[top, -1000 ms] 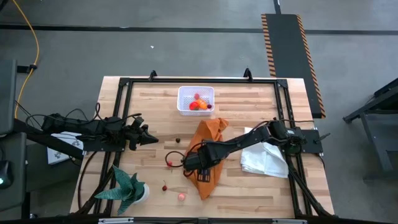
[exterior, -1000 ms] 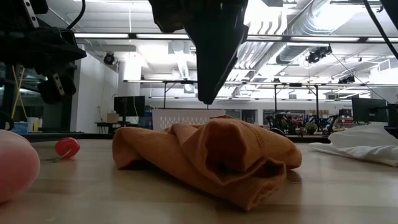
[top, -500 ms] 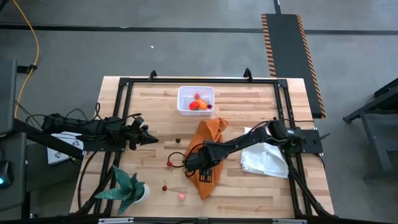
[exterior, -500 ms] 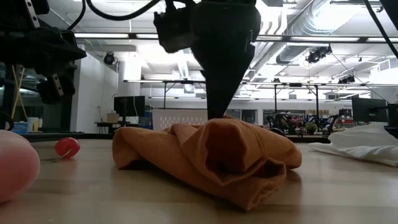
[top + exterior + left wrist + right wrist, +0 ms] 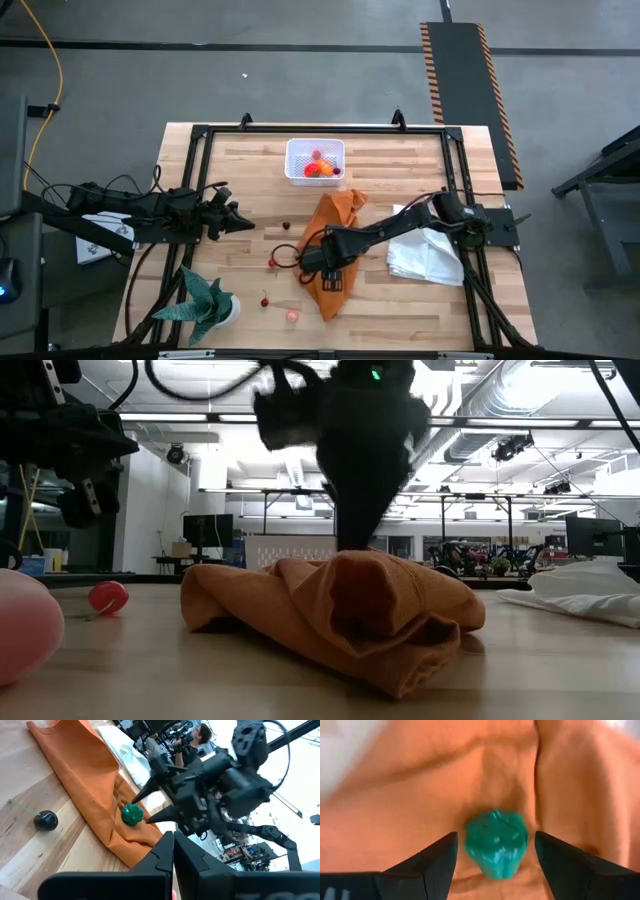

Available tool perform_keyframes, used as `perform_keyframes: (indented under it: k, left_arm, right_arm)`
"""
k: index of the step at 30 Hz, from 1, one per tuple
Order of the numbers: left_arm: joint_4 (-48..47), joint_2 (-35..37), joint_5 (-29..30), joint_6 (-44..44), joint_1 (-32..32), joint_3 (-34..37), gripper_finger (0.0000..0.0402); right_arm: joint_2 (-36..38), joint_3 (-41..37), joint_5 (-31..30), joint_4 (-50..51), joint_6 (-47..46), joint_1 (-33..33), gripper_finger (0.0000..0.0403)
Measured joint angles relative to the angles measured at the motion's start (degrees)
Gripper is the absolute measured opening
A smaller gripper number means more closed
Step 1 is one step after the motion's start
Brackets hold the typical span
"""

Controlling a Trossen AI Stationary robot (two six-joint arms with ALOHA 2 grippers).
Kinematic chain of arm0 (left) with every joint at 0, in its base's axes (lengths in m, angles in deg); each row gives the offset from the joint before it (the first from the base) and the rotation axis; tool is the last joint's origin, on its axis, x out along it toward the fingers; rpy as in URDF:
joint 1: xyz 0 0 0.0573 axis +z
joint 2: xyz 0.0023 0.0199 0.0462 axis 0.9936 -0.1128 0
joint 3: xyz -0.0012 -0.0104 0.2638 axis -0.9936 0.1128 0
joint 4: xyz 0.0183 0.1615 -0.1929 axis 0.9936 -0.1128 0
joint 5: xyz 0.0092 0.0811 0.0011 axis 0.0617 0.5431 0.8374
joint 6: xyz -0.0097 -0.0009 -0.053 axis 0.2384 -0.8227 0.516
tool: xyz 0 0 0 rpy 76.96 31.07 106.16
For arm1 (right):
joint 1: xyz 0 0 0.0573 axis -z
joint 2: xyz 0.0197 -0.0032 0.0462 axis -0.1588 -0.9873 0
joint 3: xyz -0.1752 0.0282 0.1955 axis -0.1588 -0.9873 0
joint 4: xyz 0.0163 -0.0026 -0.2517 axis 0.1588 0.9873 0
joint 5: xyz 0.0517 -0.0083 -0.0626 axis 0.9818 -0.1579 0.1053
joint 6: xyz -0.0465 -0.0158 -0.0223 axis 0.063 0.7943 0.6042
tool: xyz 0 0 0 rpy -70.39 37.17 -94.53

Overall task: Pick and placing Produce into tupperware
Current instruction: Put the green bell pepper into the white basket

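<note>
A green pepper-like toy (image 5: 496, 842) lies on the crumpled orange cloth (image 5: 338, 240). My right gripper (image 5: 495, 838) hangs over it, open, one finger on either side with gaps showing; the left wrist view shows the same toy (image 5: 132, 814) between those fingers. The white tub (image 5: 315, 160) near the far edge holds red and orange produce. Loose pieces rest on the wood: a dark cherry (image 5: 287, 225), a red one (image 5: 272, 263), another cherry (image 5: 265, 300) and a pink one (image 5: 292, 315). My left gripper (image 5: 240, 222) waits at the left, shut, above the table.
A white cloth (image 5: 425, 255) lies under the right arm near the table's right side. A green spiky potted plant (image 5: 207, 300) stands at the near left corner. Bare wood shows between the tub and the orange cloth. A person (image 5: 202, 735) shows in the room beyond.
My right gripper has come down toward the orange cloth, its fingers now low over the cloth's top fold. The cloth, the produce and the left arm have kept still.
</note>
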Motion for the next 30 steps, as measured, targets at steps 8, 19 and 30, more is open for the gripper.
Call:
perform_keyframes:
  k: [8, 19, 30]
  left_arm:
    - [0.0, 0.0, 0.0, 0.2, 0.0, 0.0, 0.0001]
    - [0.0, 0.0, 0.2, 0.2, 0.0, 0.0, 0.0001]
    - [0.0, 0.0, 0.3, 1.6, 0.0, 0.0, 0.0001]
  right_arm:
    - [3.4, -7.4, 0.9, -5.8, -4.0, 0.3, 0.0257]
    - [3.7, -9.4, 1.8, -9.8, -0.8, 1.1, 0.0257]
    - [3.5, -12.2, 3.8, -12.6, -2.8, 1.1, 0.0257]
